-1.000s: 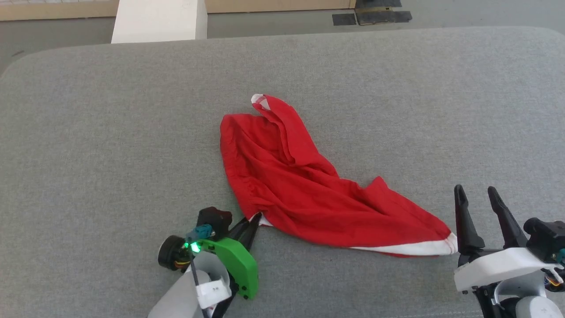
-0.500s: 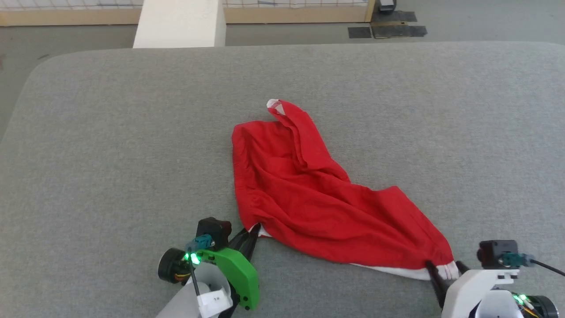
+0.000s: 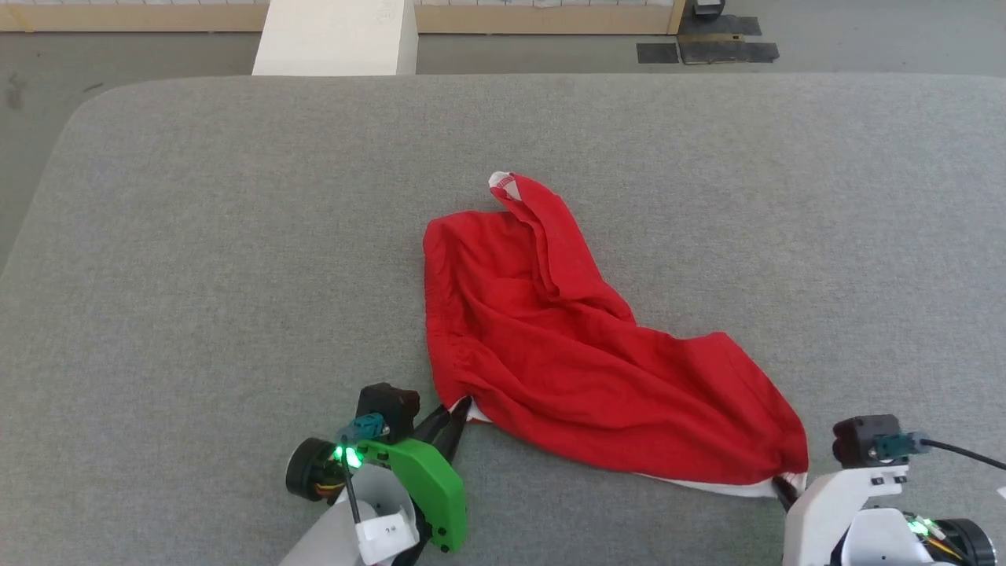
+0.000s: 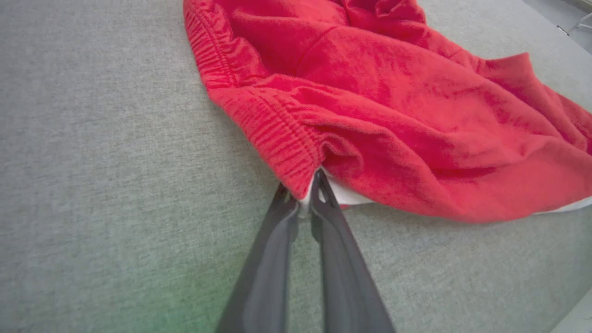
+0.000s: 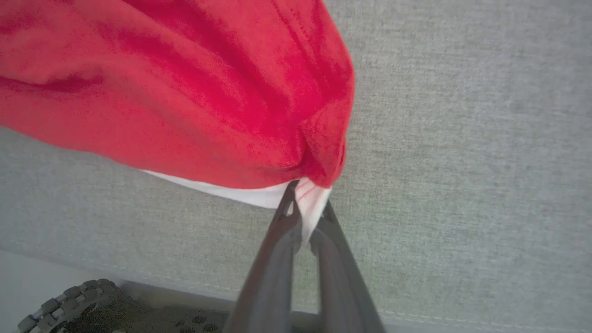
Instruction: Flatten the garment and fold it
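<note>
The red garment (image 3: 566, 346) lies crumpled on the grey table, stretched between my two grippers, with white trim along its near edge. My left gripper (image 3: 460, 407) is shut on the near-left corner by the gathered elastic band (image 4: 277, 134); its fingertips pinch the cloth at the gripper (image 4: 303, 196). At the lower right, my right gripper (image 3: 786, 486) is shut on the white-trimmed corner, seen pinched at the gripper (image 5: 306, 212). A white-tipped fold (image 3: 503, 182) sticks out at the garment's far end. No print shows.
The grey padded table (image 3: 196, 275) has wide bare cloth on all sides of the garment. A white block (image 3: 334, 35) stands beyond its far edge on the floor. The table's near edge (image 5: 185, 286) runs just below my right gripper, with a wheel (image 5: 69, 300) underneath.
My right gripper, open and upright beside the corner a second ago, has dropped and shut on the white-trimmed corner. The camera shifted, so the whole picture slid right. The left gripper kept its hold.
</note>
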Motion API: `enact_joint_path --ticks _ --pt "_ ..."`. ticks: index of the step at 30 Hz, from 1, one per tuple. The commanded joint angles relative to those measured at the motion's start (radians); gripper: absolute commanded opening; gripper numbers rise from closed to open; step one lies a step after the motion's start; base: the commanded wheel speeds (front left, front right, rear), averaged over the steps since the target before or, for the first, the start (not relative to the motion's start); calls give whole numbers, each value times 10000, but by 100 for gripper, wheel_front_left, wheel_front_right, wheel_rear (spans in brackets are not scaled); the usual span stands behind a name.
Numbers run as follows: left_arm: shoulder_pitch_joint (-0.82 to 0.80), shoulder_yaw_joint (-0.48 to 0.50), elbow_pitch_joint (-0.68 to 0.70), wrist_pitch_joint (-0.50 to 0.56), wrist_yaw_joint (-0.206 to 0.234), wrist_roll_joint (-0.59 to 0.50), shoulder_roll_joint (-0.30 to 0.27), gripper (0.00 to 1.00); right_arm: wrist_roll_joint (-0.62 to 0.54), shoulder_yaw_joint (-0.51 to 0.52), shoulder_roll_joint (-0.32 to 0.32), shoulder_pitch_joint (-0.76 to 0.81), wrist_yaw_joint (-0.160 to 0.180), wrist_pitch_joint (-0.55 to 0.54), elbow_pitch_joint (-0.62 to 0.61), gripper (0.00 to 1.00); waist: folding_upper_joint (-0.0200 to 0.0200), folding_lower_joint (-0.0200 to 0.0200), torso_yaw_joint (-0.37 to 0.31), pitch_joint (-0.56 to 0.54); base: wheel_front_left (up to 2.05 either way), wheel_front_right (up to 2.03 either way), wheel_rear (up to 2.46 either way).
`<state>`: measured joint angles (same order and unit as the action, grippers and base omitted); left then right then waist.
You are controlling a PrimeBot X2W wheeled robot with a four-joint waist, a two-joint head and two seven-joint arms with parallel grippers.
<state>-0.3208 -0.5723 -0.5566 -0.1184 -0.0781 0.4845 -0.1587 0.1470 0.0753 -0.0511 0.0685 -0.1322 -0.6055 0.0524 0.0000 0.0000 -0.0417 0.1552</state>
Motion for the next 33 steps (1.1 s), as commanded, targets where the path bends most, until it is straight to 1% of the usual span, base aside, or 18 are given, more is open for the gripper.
enact_joint_path --ticks 1,5,9,12,15,18,21,23,26,29,33 --pt "98 -20 131 25 61 70 -108 0 140 31 9 167 15 121 -184 0 0 0 -19 -17 0 0 0" --pt "78 -45 721 134 51 48 -321 0 523 115 9 346 15 495 -733 0 0 0 -74 -109 0 0 0" --pt "-28 16 1825 500 27 92 -703 0 880 129 9 346 15 961 -1430 0 0 0 -166 -220 0 0 0" --pt "-304 109 2807 940 -59 223 -1030 0 971 31 9 -10 15 1220 -1943 0 0 0 -231 -225 0 0 0" --pt "-831 288 3580 1413 -165 514 -1233 0 785 -128 9 -759 15 1231 -2324 0 0 0 -301 -79 0 0 0" --pt "-1772 489 4123 1955 -296 904 -1374 0 480 -297 9 -2061 15 1051 -2550 0 0 0 -366 303 0 0 0" --pt "-2960 661 4262 2544 -385 1203 -1540 0 217 -447 -43 -3619 15 786 -2445 0 0 0 -443 857 0 0 0" --pt "-3899 847 4135 2892 -427 1469 -1611 0 144 -550 -223 -4845 15 690 -2156 0 0 0 -521 1315 0 0 0" --pt "-5416 1164 3699 3239 -463 1713 -1733 0 216 -677 -467 -6740 15 731 -1384 0 0 0 -657 2022 0 0 0" --pt "-6776 1524 3170 3250 -467 1771 -1761 0 208 -723 -663 -8406 15 1054 -567 0 0 0 -782 2612 0 0 0" --pt "-8438 2047 2486 2670 -246 1525 -1707 0 -137 -646 -768 -10426 15 2047 344 0 0 0 -946 3219 0 0 0"
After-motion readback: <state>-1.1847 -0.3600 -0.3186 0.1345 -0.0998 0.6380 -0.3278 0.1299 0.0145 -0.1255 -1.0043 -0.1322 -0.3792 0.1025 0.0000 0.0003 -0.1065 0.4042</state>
